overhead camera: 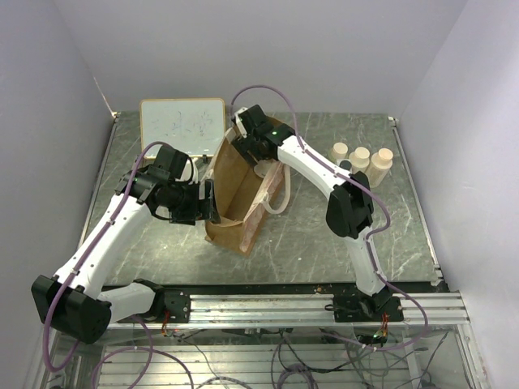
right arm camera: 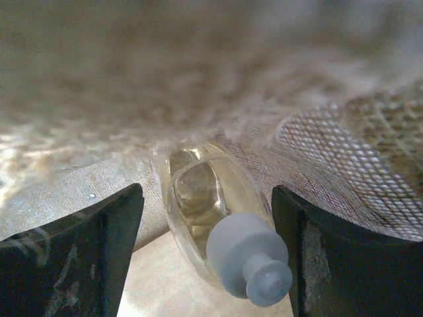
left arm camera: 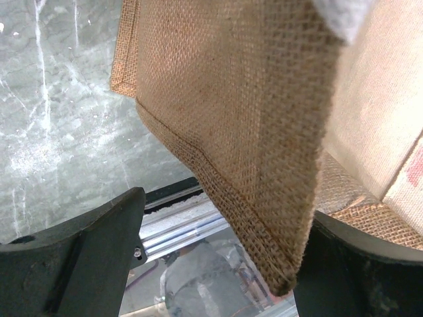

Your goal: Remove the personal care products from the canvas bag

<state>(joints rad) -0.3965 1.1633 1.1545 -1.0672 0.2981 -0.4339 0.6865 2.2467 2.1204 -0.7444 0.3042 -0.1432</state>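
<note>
The tan canvas bag (overhead camera: 231, 190) stands open at the table's middle, and its weave fills the left wrist view (left arm camera: 231, 99). My left gripper (overhead camera: 211, 200) is open at the bag's left rim. The rim's corner hangs between the jaws (left arm camera: 225, 211), against the right finger (left arm camera: 344, 264). My right gripper (overhead camera: 258, 162) reaches down into the bag and is open. A slim amber bottle (right arm camera: 198, 191) with a white top lies between its fingers (right arm camera: 206, 191), not gripped. Three beige bottles (overhead camera: 359, 156) and a dark-capped white bottle (overhead camera: 346, 165) stand on the table to the right.
A framed whiteboard (overhead camera: 182, 123) leans at the back left, just behind the bag. The bag's cream handle (overhead camera: 280, 194) droops over its right side. A metal rail (overhead camera: 268, 304) runs along the table's near edge. Walls close in on three sides.
</note>
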